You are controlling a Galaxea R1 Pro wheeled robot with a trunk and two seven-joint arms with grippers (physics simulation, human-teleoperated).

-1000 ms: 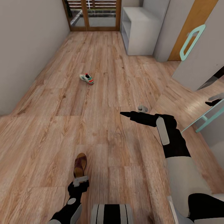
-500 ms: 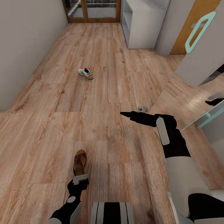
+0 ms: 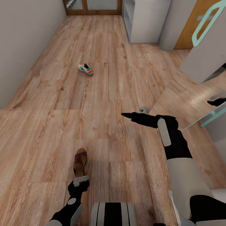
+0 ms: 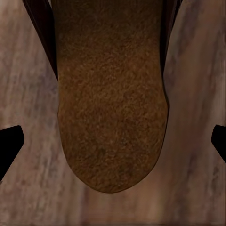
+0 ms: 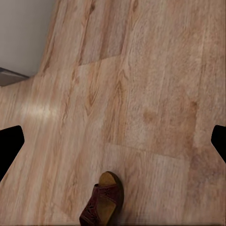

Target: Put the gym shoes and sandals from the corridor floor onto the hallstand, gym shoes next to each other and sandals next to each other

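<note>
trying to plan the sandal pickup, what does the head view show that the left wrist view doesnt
Head view alone: the gym shoe far up the corridor floor, the hallstand, both arms, the left end effector over the sandal's near end, and the right end effector.

Left wrist view alone: the sandal's grainy insole close up, between the spread fingertips.

Shared: that sandal and the wood floor.

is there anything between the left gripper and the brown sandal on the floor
Nothing visible. The left gripper hangs open right over the sandal, which lies on bare floor; the left wrist view shows the sandal between the two fingertips, with only floor planks around it.
</note>
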